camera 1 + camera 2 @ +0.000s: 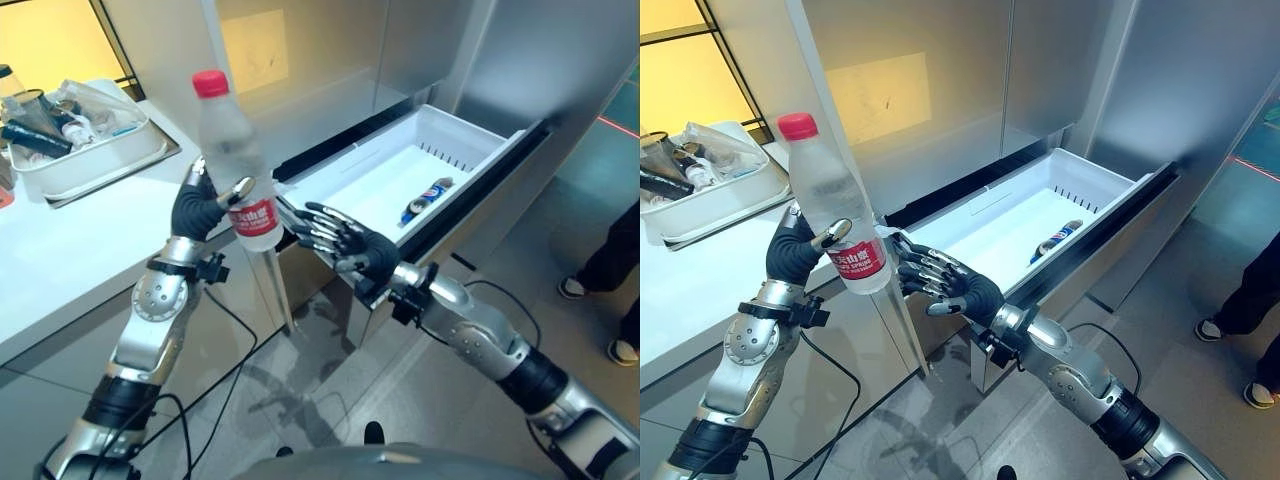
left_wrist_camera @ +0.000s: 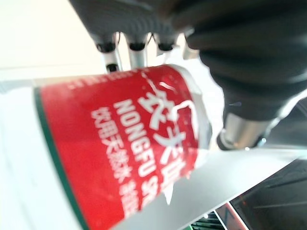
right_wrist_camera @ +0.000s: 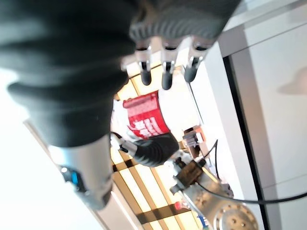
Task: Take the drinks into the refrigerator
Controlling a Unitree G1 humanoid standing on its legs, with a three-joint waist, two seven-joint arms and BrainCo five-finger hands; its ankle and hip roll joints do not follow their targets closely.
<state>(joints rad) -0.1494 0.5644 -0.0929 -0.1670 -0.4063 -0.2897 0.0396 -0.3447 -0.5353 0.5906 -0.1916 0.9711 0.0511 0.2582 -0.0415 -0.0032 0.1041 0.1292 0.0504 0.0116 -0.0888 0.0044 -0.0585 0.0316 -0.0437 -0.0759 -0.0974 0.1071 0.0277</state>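
Note:
A clear water bottle with a red cap and a red label stands upright in the air, with my left hand shut round its lower part. My right hand hovers open just to the bottle's right, fingers stretched toward the label without touching it. Behind both hands the refrigerator's white drawer is pulled out. A dark drink bottle with a blue label lies on the drawer's floor. The right wrist view shows the red label past my fingers.
A white counter runs along the left, bearing a white tray with several items. The refrigerator's steel door rises behind. A person's legs and shoes stand at the right on the grey floor.

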